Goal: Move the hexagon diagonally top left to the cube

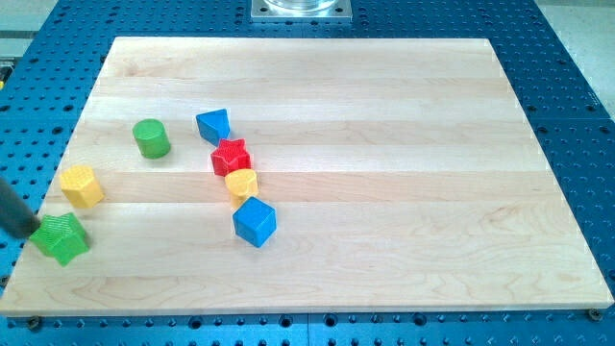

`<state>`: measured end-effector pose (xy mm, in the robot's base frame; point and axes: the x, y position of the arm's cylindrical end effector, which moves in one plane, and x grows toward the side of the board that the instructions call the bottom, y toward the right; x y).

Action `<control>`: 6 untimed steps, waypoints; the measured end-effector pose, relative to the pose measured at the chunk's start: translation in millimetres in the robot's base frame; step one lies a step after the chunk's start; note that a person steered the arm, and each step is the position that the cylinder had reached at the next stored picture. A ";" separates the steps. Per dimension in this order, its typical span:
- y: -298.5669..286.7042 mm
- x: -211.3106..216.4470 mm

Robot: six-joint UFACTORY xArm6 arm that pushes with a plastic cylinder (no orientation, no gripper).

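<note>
The yellow hexagon (82, 185) lies near the board's left edge. The blue cube (255, 222) sits left of the board's middle, toward the view's bottom, far to the right of the hexagon. My dark rod comes in from the view's left edge, and my tip (37, 234) is at the left side of a green star-shaped block (62, 238), touching or almost touching it. The tip is below and to the left of the hexagon.
A green cylinder (151, 138) stands up and right of the hexagon. A blue triangular block (213, 125), a red star (231, 156) and a small yellow block (241, 183) form a line running down to the cube. The wooden board (404, 192) rests on a blue perforated table.
</note>
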<state>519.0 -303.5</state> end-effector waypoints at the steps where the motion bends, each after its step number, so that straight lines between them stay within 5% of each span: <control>1: 1.1 -15.5; 6: 106.9 7.0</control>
